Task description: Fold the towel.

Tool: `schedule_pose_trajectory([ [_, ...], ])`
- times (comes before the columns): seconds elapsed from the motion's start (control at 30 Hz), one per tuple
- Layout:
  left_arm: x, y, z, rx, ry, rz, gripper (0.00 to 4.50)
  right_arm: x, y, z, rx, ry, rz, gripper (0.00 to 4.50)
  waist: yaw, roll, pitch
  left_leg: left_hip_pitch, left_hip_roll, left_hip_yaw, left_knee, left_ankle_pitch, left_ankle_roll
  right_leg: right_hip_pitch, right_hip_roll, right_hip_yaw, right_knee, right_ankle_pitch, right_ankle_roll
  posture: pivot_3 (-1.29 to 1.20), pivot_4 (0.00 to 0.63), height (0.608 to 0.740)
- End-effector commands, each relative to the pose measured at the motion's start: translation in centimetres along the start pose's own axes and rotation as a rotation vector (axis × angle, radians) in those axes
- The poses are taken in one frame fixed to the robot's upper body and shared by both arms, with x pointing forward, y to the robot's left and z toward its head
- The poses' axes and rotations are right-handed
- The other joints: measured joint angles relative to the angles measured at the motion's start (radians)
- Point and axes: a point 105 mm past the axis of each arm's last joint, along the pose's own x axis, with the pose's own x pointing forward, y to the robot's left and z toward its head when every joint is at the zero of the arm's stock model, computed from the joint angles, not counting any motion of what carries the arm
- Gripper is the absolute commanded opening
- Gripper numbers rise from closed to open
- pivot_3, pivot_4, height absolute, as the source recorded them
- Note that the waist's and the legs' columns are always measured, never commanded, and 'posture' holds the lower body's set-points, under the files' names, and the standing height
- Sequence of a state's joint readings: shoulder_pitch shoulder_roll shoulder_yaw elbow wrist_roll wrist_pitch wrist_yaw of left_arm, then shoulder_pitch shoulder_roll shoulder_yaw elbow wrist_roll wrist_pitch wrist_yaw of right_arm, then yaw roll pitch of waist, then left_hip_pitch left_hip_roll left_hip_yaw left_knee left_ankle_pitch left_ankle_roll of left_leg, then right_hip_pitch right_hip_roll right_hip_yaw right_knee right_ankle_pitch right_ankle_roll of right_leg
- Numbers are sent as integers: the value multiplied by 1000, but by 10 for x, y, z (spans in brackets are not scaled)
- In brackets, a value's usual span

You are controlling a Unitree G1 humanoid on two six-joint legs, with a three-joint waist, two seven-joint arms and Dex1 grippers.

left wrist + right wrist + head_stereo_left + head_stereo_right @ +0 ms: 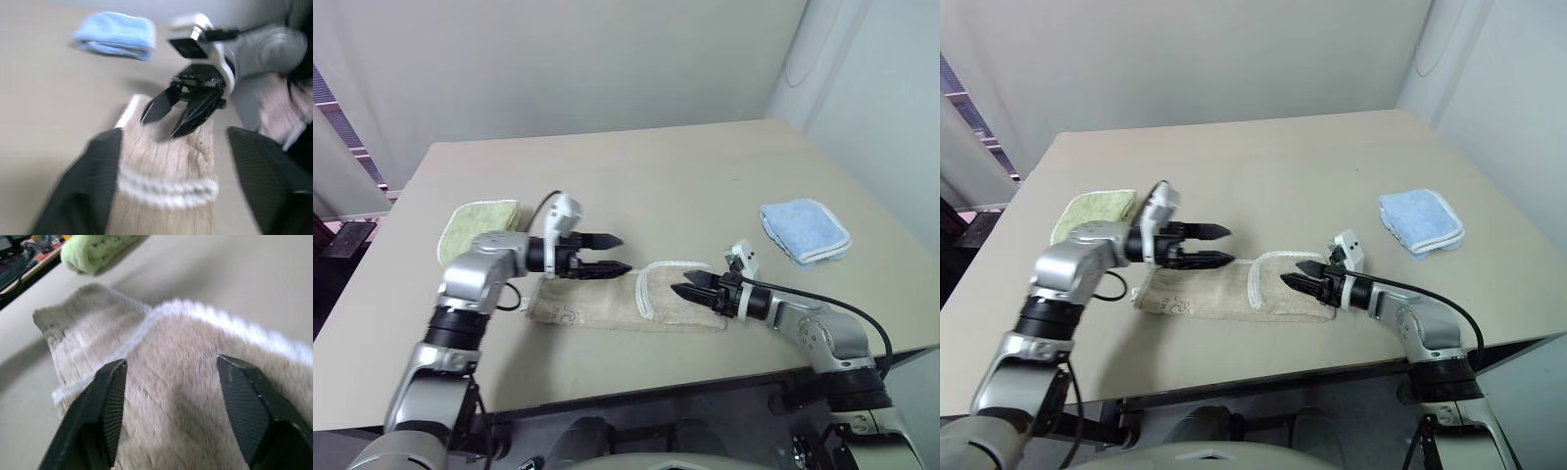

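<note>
Plain beige table (705,166) pushed into a corner of pale walls, nothing fancy. The left gripper (619,255) is up off the surface with its two black fingers spread apart and nothing between them, pointing across toward the other arm, hanging just over the left half of the towel (607,302). The right gripper (683,290) sits low over the towel's right end, fingers parted too; from the right wrist view the pads (110,406) frame the tan terry without pinching it, though whether the tips actually brush the cloth is hard to call. The towel itself lies near the front edge of the table, between the two arms, already doubled over, with its white corded edge (646,294) curling across the middle and a bit of dark lettering near its left corner. Further out, a folded light-green towel (475,227) sits behind the left arm, and a folded light-blue towel (805,230) is well off on the right side.
</note>
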State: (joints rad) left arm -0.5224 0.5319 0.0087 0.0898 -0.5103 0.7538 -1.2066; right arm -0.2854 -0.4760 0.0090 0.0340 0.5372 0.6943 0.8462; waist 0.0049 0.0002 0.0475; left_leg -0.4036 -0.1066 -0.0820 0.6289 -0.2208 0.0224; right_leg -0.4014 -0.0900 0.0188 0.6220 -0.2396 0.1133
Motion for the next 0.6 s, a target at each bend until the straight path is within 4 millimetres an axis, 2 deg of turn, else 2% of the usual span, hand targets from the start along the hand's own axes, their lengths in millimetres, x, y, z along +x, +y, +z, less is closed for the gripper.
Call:
schedule_pose_trajectory([
  [0.03, -33, 6, -3, -158, -33, 128, 4463, 5, 4, 23, -9, -59, 26, 2836, -2, 0, 0, 1, 0, 0, 0, 0, 0, 0, 1, 1, 0, 0, -1, 0, 0, 740],
  [0.17, -68, 2, -18, -354, -19, 219, 4463, 10, 1, 25, -22, -43, 20, 2836, 3, 0, 0, 1, 0, 0, 0, 0, 0, 1, 1, 2, 0, -2, -3, 0, 0, 740],
  [0.33, -99, 0, -30, -518, 41, 303, 4463, 15, 2, 25, -11, -46, 26, 2836, 7, 0, 1, 1, -1, 0, -1, 0, -1, 0, 1, 2, 0, -2, -4, 0, 0, 740],
  [0.47, -109, 8, -47, -616, 138, 393, 4463, 19, 5, 18, 5, -23, 41, 2836, 5, 1, 1, 1, -1, 0, -1, 0, -2, -1, 1, 2, 1, -1, -5, 0, 0, 740],
  [0.6, -115, -3, -58, -700, 178, 382, 4463, 21, 4, 14, 15, -7, 39, 2836, 2, 1, 1, 1, -1, 0, -2, 0, -3, -4, 1, 4, 3, -1, -5, 0, 0, 740],
])
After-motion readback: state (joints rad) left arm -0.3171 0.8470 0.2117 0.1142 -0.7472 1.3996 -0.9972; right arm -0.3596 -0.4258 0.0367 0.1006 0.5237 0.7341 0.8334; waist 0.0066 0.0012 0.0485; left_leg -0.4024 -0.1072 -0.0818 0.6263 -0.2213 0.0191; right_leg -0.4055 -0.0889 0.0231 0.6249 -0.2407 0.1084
